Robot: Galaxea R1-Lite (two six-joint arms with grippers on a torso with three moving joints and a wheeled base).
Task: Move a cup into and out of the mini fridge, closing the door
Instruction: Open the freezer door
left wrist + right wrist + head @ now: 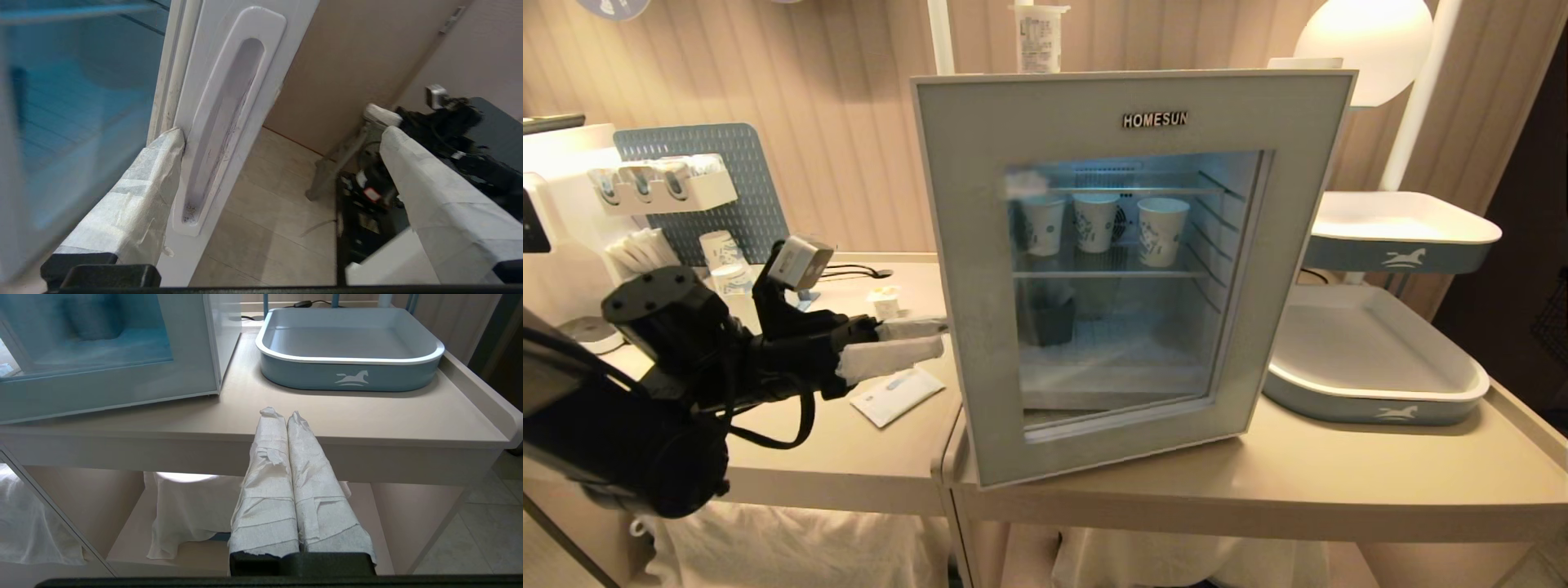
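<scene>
- At the door's (980, 327) handle edge, nearest the robot, the left gripper (915, 341) stands spread wide, one finger (139, 192) behind the door's inner edge, beside the recessed grip (220, 134).
- Best to keep that finger behind the door's edge, then pull steadily outward.
- Behind it on the counter stands the cup (885, 302), outside the mini fridge (1127, 269).
- The right gripper (282, 416) hangs parked, fingers pressed together.

Beige ribbed wall panels (849, 122) back 2 beige counters (1298, 482) over a tiled floor (269, 212).

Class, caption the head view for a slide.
Open left gripper reaches the door edge of the mini fridge.
</scene>
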